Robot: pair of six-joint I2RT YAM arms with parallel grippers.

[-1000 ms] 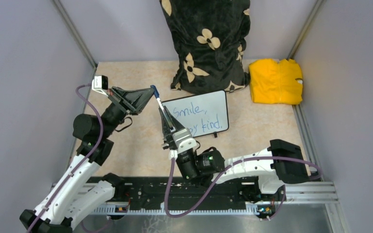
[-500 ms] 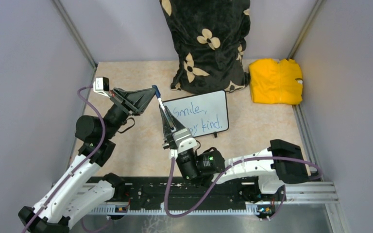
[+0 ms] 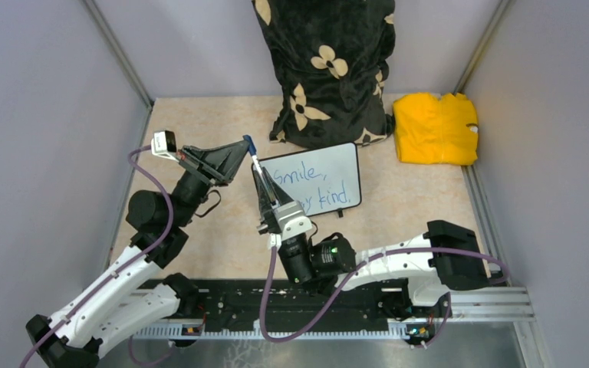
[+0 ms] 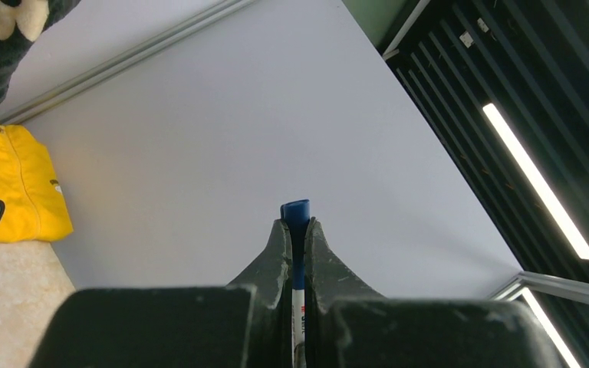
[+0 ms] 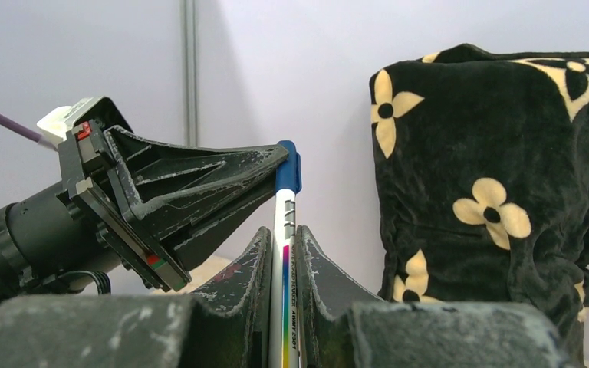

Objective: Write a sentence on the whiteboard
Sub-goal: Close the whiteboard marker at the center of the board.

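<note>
Seen from above, my right tool (image 3: 259, 170) gripped the marker (image 3: 253, 161) by its barrel, with the long axis running near to far. My left tool (image 3: 243, 146) reached in from the left and was clenched on the blue cap (image 3: 247, 141) at the far end. The whiteboard (image 3: 343, 165) lay on the tabletop (image 3: 199, 222) just right of both, carrying the sentence (image 3: 299, 176).

In the left wrist view, my jaws pinched the cap, and a corner of the board showed at the left edge.

In the right wrist view, the barrel stood upright between my jaws. I judged the next move would have to run along that axis.
</note>
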